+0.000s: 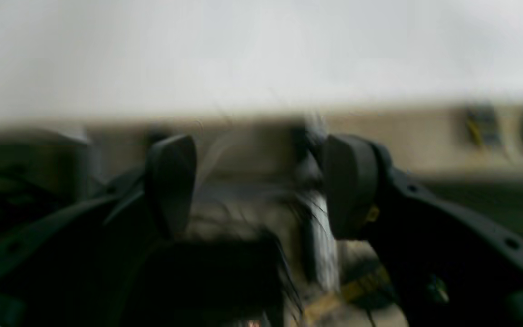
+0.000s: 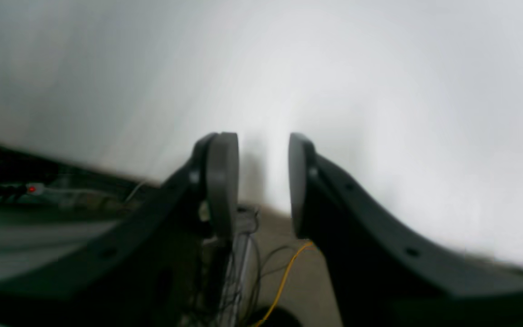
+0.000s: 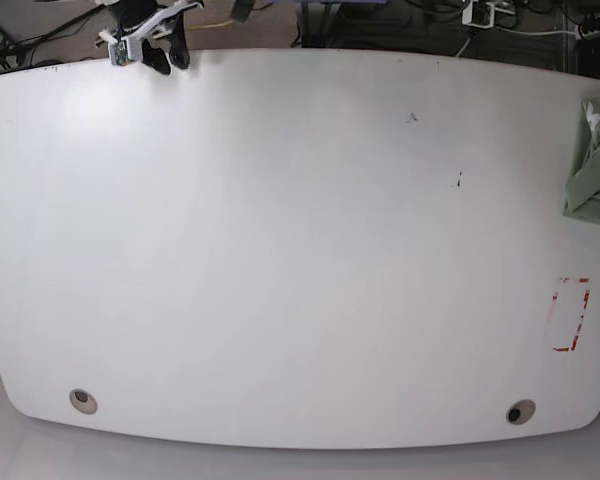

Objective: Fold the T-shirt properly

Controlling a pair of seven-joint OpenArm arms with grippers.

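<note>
Sage-green T-shirt [image 3: 594, 155] crumpled at table [image 3: 280, 250] edge | left end effector [image 1: 261, 186] wide apart, empty | right end effector [image 2: 261, 181] parted, empty

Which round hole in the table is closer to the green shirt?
The darker hole, below the red marks on the T-shirt side; the paler hole sits opposite.

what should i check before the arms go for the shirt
1. Pale sage-green knit T-shirt located: ok, bunched at the base view's right edge, partly out of frame.
2. Shirt spread flat for folding: not ok, crumpled.
3. Left claw free: ok, jaws apart, nothing between them.
4. Right claw free: ok, narrow gap, nothing held.
5. Either claw near the shirt: not ok; the only claw visible in the base view is at the far corner.
6. White oval table around the shirt: ok, visible in the base view.
</note>
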